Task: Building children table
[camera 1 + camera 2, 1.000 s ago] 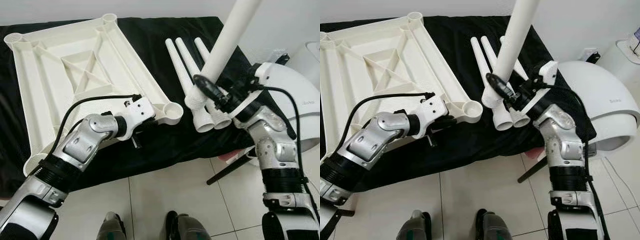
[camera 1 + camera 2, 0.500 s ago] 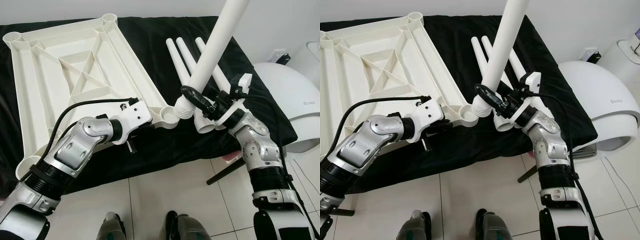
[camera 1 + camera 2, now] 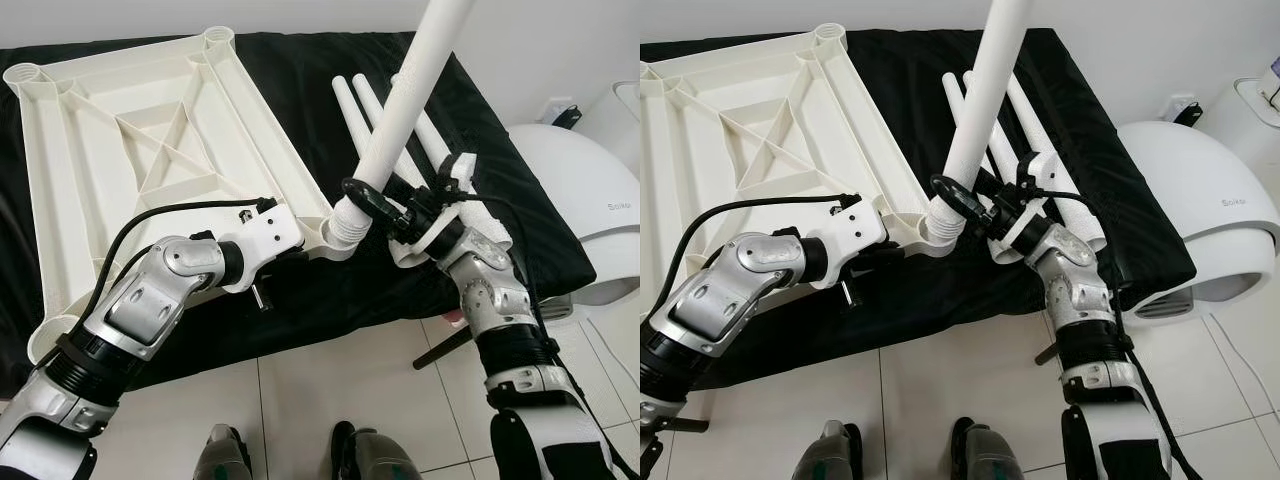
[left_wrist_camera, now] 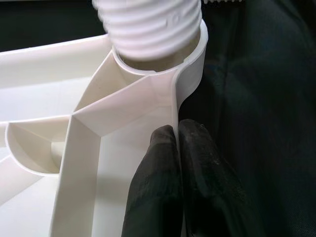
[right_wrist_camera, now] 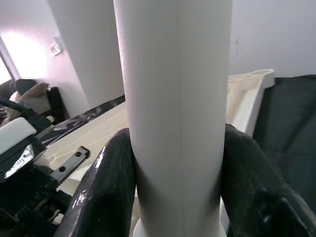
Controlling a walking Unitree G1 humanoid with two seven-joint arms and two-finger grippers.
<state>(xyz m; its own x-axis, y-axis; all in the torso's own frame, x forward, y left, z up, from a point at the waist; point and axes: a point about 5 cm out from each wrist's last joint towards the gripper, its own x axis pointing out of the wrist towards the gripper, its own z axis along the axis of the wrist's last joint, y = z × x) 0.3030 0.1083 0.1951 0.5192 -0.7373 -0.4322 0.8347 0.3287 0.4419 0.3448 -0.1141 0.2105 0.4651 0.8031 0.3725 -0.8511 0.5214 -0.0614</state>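
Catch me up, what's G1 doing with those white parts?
It's fitting a leg onto an upside-down white tabletop lying on a black cloth. The right gripper is clamped on a white leg, whose threaded end sits at the near corner socket. The left gripper pinches the tabletop's edge beside that socket. Three more legs lie on the cloth behind.

Smooth white plastic tabletop (image 3: 150,150) on matt black cloth (image 3: 330,70).

Small grey lettering marks the white domed appliance (image 3: 1200,190), too blurred to read.
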